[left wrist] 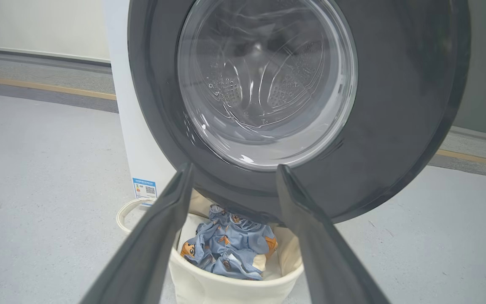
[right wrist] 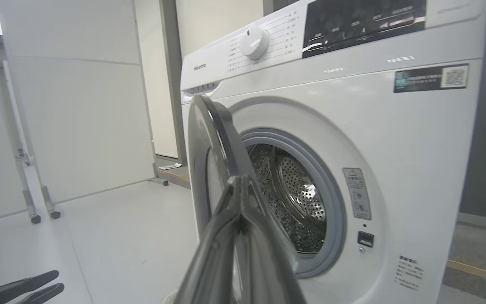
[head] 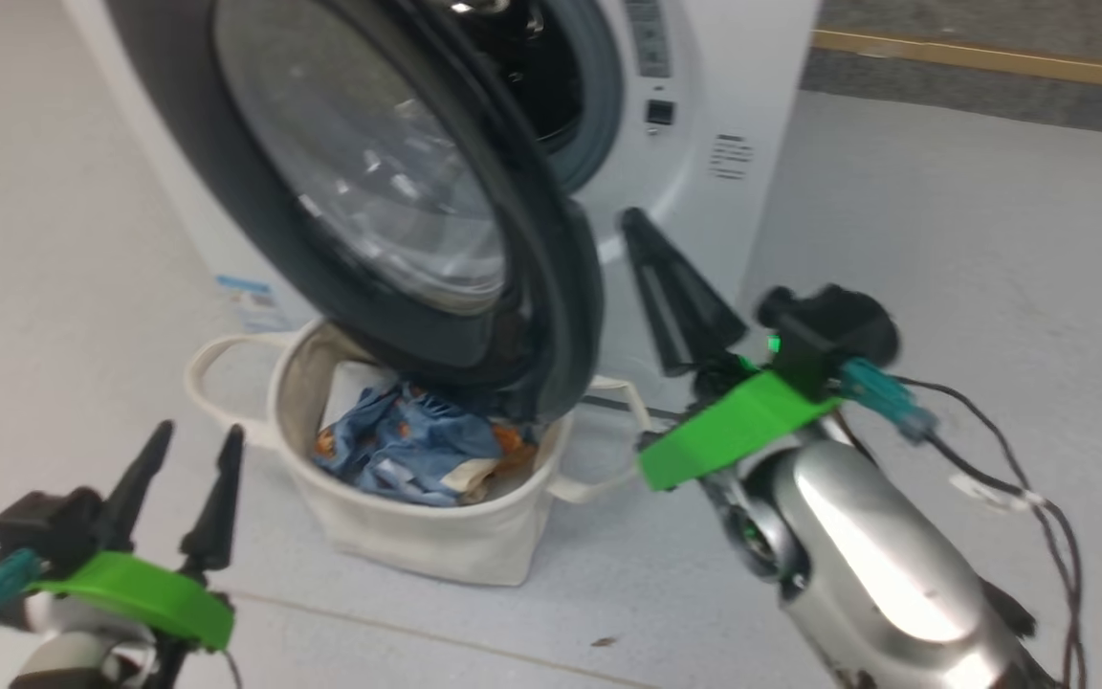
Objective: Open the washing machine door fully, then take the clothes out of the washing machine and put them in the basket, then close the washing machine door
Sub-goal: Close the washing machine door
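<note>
The washing machine (head: 704, 115) stands white ahead, and the washing machine door (head: 398, 191) hangs partly open with its glass bowl toward me. Below the door sits the cream basket (head: 417, 545), holding the light-blue printed clothes (head: 407, 445). My left gripper (head: 192, 445) is open at the lower left, short of the basket. In the left wrist view the left gripper (left wrist: 234, 169) frames the door (left wrist: 395, 126), the basket (left wrist: 226, 287) and the clothes (left wrist: 230, 249). My right gripper (head: 632, 220) is shut on nothing, just right of the door's free edge. My right gripper (right wrist: 241, 179) points at the door's inner rim (right wrist: 209, 139) and the steel drum (right wrist: 298, 198).
Pale floor (head: 943, 239) lies to the right of the washer, with a yellow strip (head: 991, 57) behind. A white panel on wheeled legs (right wrist: 28, 202) stands left of the machine. Cables (head: 1039, 498) trail from my right arm. The left gripper's fingers (right wrist: 19, 289) show low in the right wrist view.
</note>
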